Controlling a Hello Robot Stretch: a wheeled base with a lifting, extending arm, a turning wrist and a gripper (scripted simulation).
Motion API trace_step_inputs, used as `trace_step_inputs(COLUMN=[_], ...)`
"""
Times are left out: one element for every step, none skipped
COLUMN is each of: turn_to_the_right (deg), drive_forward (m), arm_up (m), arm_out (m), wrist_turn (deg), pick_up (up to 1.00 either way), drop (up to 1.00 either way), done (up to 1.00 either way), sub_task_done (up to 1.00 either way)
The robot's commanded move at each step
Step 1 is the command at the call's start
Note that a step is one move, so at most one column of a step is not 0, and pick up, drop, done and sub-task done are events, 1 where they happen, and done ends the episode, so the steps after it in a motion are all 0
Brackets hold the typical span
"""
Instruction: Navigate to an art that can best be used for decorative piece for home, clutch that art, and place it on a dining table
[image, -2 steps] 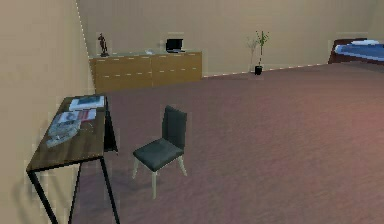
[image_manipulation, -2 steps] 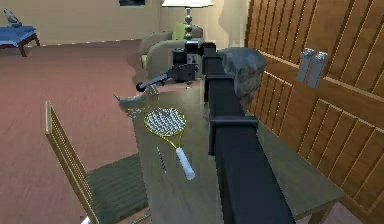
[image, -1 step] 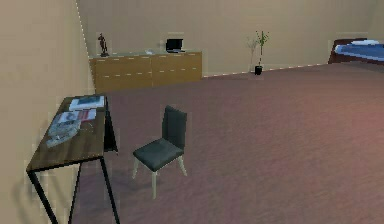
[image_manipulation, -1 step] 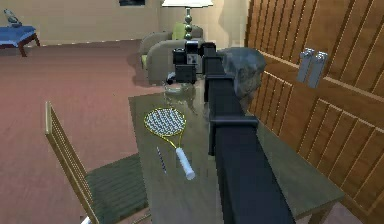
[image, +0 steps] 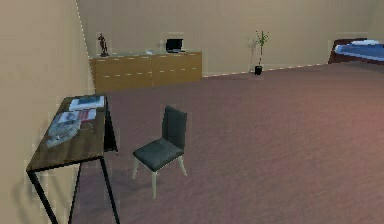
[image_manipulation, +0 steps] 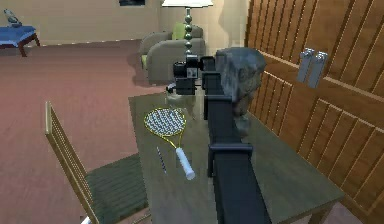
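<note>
In the arm side view my arm (image_manipulation: 232, 160) reaches out over a dark wooden table (image_manipulation: 290, 175). Its gripper (image_manipulation: 184, 78) is at the table's far end. A mottled grey, stone-like sculpture (image_manipulation: 241, 76) is right beside the arm's far end, just right of the gripper. I cannot tell whether the gripper holds anything, nor whether the sculpture rests on the table. In the forward view a small dark red statuette (image: 102, 44) stands on a long wooden dresser (image: 147, 69) at the far wall.
A tennis racket (image_manipulation: 168, 125) and a pen (image_manipulation: 160, 158) lie on the table, with a wooden chair (image_manipulation: 88, 172) at its left. Behind are an armchair (image_manipulation: 163, 50), a lamp (image_manipulation: 187, 14) and wooden doors (image_manipulation: 325, 70). The forward view shows a desk (image: 70, 128), a chair (image: 163, 147), a plant (image: 260, 48) and a bed (image: 360, 48).
</note>
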Motion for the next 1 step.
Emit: trace_step_inputs(turn_to_the_right=[0.0], drive_forward=[0.00], arm_up=[-0.32], arm_out=[0.00], wrist_turn=[0.0], pick_up=[0.00], drop=[0.00], done=[0.00], sub_task_done=[0.00])
